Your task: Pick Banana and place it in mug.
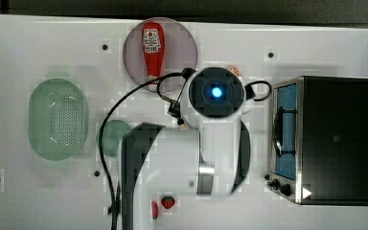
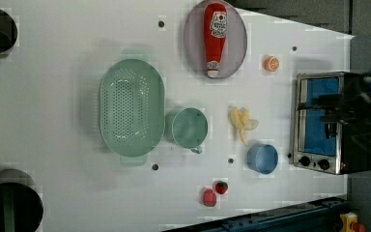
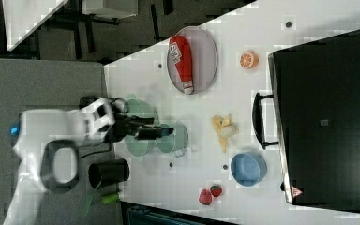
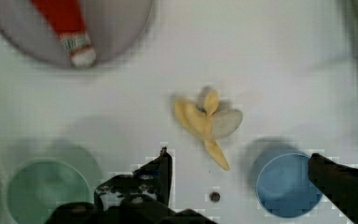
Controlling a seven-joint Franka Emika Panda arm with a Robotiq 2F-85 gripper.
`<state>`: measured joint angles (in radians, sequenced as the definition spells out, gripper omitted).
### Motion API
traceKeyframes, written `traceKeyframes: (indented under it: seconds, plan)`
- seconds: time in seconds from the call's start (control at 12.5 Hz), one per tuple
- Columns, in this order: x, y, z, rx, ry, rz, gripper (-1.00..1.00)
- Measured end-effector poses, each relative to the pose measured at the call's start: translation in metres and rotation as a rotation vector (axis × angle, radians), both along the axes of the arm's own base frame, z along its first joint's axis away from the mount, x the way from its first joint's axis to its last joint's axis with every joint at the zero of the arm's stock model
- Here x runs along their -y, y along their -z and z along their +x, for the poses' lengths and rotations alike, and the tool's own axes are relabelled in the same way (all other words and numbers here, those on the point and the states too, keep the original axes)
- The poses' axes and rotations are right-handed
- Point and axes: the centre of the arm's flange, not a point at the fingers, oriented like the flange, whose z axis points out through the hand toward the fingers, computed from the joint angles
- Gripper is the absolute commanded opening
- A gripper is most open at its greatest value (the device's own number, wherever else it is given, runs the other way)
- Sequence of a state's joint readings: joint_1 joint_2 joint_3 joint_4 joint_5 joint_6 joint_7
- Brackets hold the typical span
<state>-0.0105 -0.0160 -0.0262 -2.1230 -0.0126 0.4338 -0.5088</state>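
The gripper (image 4: pixel 240 161) hung above the white table (image 2: pixel 53 121) with its fingers spread wide, holding nothing. In the left view, the banana (image 2: pixel 242 123) lay on bare table between the teal mug (image 2: pixel 189 127) at the left view's left and the toaster oven (image 2: pixel 326 123), just above the blue bowl (image 2: pixel 263 158)

- The white Franka arm (image 1: pixel 182 158) reaches out over the table, its wrist bent so the hand points straight down.
- In the top view, a blue light glows on the round wrist cap.
- In the wrist view, the gripper (image 4: pixel 242 172) hangs in the air with its two dark fingers (image 4: pixel 161 175) spread wide apart, holding nothing.
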Motion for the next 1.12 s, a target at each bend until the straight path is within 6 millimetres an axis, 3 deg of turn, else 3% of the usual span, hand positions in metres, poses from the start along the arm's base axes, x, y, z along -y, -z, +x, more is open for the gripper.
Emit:
traceKeyframes:
  seconds: [0.16,0.32,0.56,0.88,1.12]
  plan:
    - [-0.005,0.052,0.008,-0.052,-0.205,0.007,1.0]
    - [-0.009,0.109,0.004,-0.079,-0.367,0.042,1.0]
    - [-0.014,0.168,0.006,-0.035,-0.543,0.054,1.0]
    - [-0.01,0.216,-0.03,-0.062,-0.598,0.086,1.0]
    - [-0.001,0.239,-0.03,-0.05,-0.627,0.079,0.93]
